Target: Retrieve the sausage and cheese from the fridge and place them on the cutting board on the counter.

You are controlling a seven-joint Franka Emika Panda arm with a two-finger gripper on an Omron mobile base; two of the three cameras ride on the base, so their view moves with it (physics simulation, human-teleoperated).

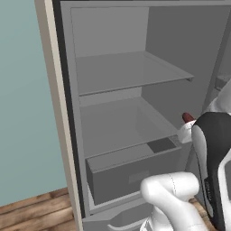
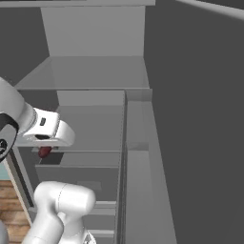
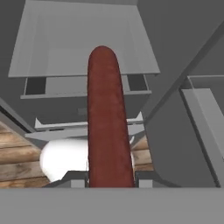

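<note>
Sausage sits clamped in the end effector before the open fridge; no readable writing.

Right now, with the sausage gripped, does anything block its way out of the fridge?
Nothing visible does. The end effector holds the sausage at the fridge's open front, above the drawer. The cutting board is out of view.

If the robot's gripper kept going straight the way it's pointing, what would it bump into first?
Probably the fridge drawer front. The gripper, shut on the sausage, points down toward it in the hand view. The sausage tip would likely touch first, though depth is hard to judge.
</note>
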